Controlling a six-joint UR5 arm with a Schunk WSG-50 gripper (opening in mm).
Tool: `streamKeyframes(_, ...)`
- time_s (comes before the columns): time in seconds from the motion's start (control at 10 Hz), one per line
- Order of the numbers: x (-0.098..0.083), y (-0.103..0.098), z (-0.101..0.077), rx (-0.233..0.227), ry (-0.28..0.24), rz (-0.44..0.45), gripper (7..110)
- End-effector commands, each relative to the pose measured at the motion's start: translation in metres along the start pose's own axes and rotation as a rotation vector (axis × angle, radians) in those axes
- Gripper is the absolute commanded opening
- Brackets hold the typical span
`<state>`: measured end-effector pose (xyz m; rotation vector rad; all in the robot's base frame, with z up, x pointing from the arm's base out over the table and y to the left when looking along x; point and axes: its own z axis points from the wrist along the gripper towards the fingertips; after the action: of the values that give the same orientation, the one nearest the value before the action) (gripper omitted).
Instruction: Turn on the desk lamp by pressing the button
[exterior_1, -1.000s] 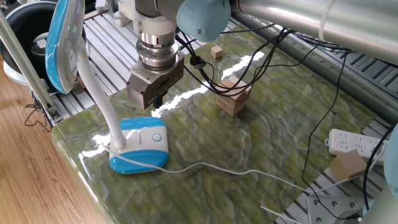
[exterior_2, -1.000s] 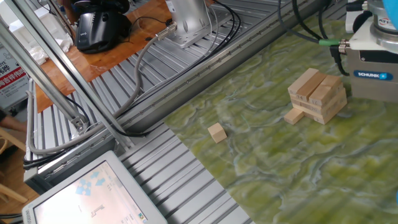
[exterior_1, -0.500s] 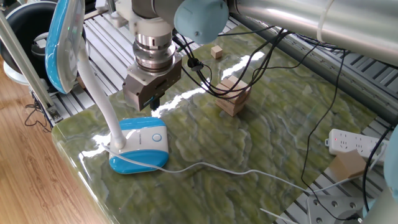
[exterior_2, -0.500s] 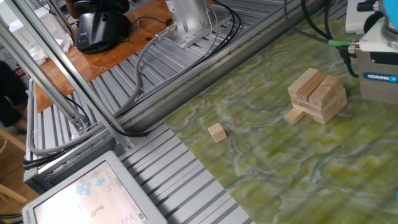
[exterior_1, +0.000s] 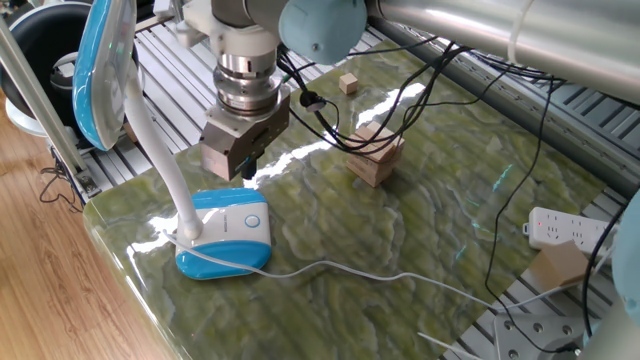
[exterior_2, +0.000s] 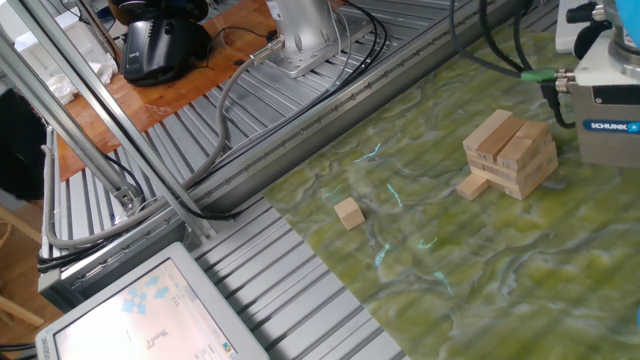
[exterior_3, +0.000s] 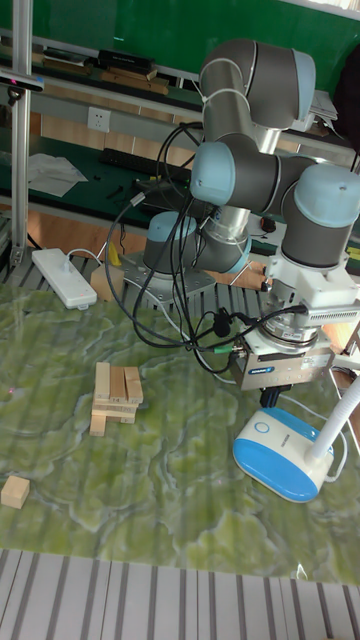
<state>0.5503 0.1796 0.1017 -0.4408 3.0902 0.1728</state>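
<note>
The hand's (exterior_3: 272, 397) fingertips showed below its body. The desk lamp's (exterior_3: 284, 454) head was cut off at 12 o'clock.

Open air separates end effector (exterior_1: 243, 170) from the button (exterior_1: 252, 222) below.

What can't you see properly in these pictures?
- Gripper fingertips: out of sight in one fixed view.
- Desk lamp: outside the other fixed view.
- Lamp's head: cut off by the top edge in one fixed view.
- Button: whether lit, too small.
</note>
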Motion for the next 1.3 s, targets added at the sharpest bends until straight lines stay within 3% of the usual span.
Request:
streamKeyframes(0.0, -0.001, -0.005, -0.002, 0.002, -0.004, 0.066, 7)
streamKeyframes(0.1, -0.006, -0.014, -0.001, 0.041, -0.020, 0.112, 7)
streamKeyframes(0.3, -0.005, -0.014, -0.003, 0.027, -0.019, 0.121, 7)
streamKeyframes(0.4, -0.001, -0.020, -0.003, 0.053, -0.004, 0.113, 7)
streamKeyframes(0.5, 0.003, -0.019, -0.004, 0.052, 0.011, 0.098, 7)
streamKeyframes(0.6, 0.006, -0.008, -0.006, -0.002, 0.021, 0.019, 7)
streamKeyframes(0.7, 0.018, -0.012, -0.008, 0.011, 0.068, 0.006, 7)
streamKeyframes(0.8, 0.018, -0.009, -0.008, 0.004, 0.067, 0.012, 7)
streamKeyframes(1.0, 0.011, -0.003, -0.008, -0.022, 0.042, 0.014, 7)
streamKeyframes(1.1, -0.001, -0.007, -0.007, 0.003, -0.004, 0.094, 7)
streamKeyframes(1.2, -0.004, -0.006, -0.008, -0.003, -0.018, 0.109, 7)
